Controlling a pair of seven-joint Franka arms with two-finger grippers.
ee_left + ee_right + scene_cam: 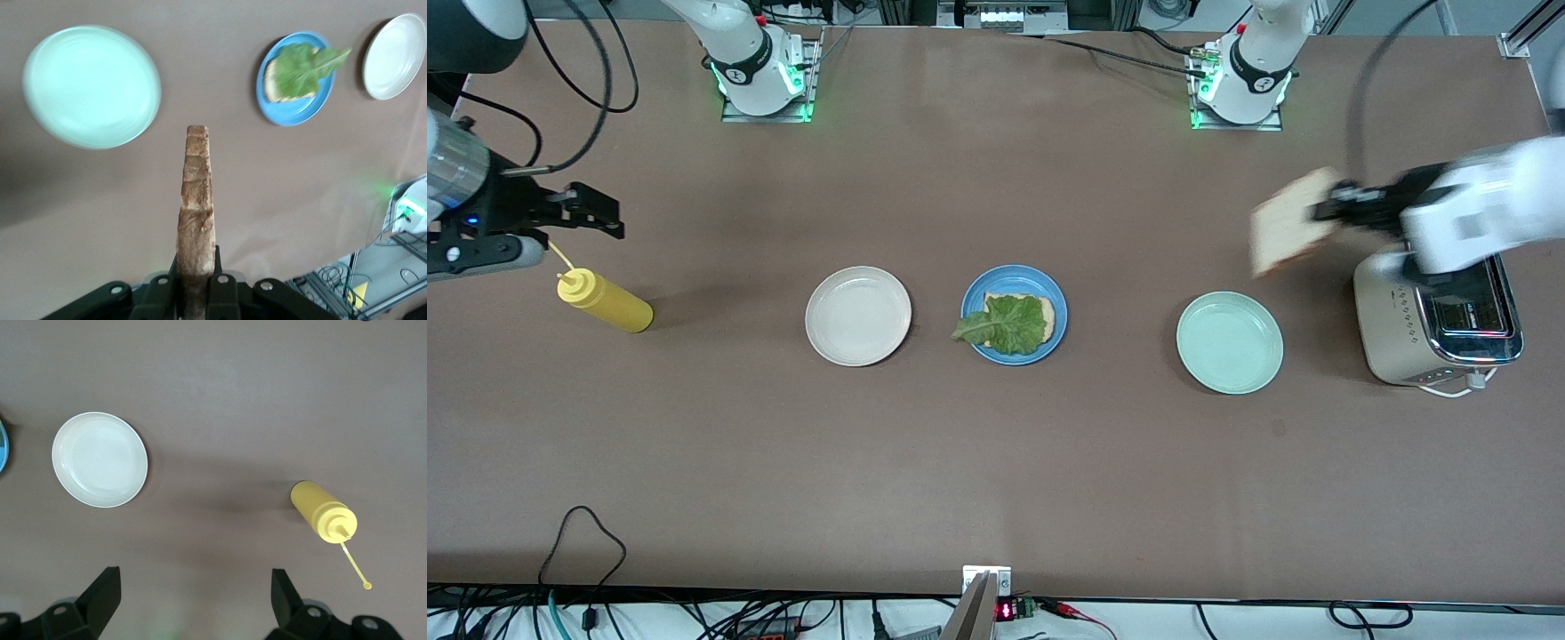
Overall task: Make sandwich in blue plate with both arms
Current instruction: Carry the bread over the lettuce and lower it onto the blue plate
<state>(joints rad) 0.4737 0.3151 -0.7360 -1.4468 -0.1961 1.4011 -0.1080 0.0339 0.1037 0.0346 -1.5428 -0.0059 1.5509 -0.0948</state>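
Left gripper (1325, 213): up in the air near the toaster (1440, 324), black fingers clamped on a squarish tan bread slice (1289, 233), rough brown crust edge-on in the wrist view.
Right gripper (600, 213): waiting above the table, over bare brown surface by the yellow squeeze bottle (605, 302), prongs spread wide, nothing between them.
Blue plate (971, 298): round, shallow, glossy, sitting between the cream plate (858, 316) and the mint plate (1230, 342).
On it: a second bread slice (1049, 311) under a ruffled green lettuce leaf (1007, 324), tip spilling over the rim.
Toaster: boxy brushed metal, at the left arm's end.
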